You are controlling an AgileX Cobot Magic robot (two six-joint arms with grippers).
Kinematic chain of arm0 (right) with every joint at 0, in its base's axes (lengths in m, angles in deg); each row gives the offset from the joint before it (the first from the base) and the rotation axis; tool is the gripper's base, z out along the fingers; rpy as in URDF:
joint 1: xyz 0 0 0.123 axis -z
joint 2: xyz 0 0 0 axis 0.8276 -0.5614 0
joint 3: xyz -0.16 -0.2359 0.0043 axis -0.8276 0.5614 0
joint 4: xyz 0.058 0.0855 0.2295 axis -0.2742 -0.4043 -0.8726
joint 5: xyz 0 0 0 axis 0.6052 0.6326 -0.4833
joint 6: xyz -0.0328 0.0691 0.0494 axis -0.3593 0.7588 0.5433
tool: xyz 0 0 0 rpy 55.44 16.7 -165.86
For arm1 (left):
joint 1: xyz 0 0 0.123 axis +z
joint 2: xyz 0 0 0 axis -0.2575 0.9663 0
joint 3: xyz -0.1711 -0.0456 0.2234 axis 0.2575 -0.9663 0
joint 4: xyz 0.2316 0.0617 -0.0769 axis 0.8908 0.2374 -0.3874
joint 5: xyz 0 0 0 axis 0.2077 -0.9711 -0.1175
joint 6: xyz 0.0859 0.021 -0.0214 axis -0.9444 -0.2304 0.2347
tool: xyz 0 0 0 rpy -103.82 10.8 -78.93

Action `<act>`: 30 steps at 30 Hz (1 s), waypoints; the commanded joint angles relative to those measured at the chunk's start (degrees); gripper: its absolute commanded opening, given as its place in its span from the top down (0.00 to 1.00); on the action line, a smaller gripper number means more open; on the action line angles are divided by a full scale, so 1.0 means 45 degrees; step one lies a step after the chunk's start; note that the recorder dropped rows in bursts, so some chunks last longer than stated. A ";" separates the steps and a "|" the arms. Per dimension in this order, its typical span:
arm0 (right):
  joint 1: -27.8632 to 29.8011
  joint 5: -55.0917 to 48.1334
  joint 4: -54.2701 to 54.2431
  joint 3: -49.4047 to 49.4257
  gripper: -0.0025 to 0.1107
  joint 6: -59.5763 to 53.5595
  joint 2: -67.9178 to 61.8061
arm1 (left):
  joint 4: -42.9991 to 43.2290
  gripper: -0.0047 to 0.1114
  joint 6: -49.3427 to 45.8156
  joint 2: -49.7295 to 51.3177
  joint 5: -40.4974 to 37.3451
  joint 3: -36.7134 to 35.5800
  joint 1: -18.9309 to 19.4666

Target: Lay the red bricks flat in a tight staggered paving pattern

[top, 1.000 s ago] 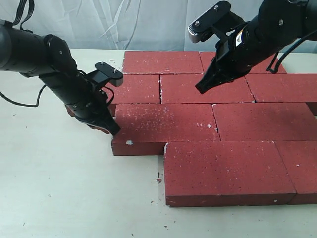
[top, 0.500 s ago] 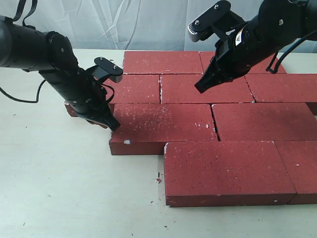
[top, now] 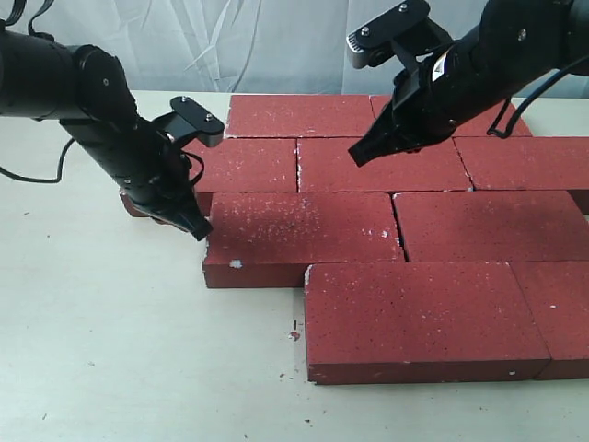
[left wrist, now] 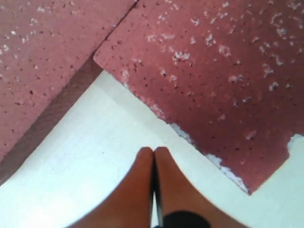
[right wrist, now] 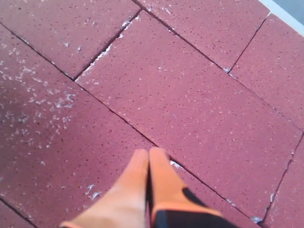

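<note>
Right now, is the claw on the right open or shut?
Shut. The right gripper's two orange fingers press together with no gap, holding nothing, pointing at the red bricks.

Exterior: high, wide. Wrists: close, facing down onto red bricks (top: 313,230).

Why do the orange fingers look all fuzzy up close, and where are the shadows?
Left wrist view: the left gripper sits very near the lens, so it blurs; the red bricks look sharper, the table glares white. Right wrist view: the right gripper blurs likewise, brick speckles crisp. Exterior view: soft even light, faint shadow beside the left arm.
</note>
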 commanded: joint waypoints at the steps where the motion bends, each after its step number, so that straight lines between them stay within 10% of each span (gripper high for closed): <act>1: 0.0049 0.0400 -0.0222 0.0038 0.99 0.0027 -0.0009 | -0.0077 0.96 0.0066 -0.0852 -0.0021 0.0170 -0.0057; 7: 0.0049 0.1042 -0.0137 -0.0108 0.99 0.0027 -0.0009 | -0.0522 0.96 0.0066 -0.1337 0.0287 0.0170 -0.0057; 16: 0.0847 -0.5001 0.2711 -0.0863 0.99 0.1547 0.0522 | -0.0195 0.96 0.0066 -0.1337 -0.0095 0.0170 -0.0057; 30: 0.3497 -0.2800 0.2210 0.1449 0.99 0.1971 0.6080 | -0.0172 0.96 0.0066 -0.1337 -0.0132 0.0170 -0.0057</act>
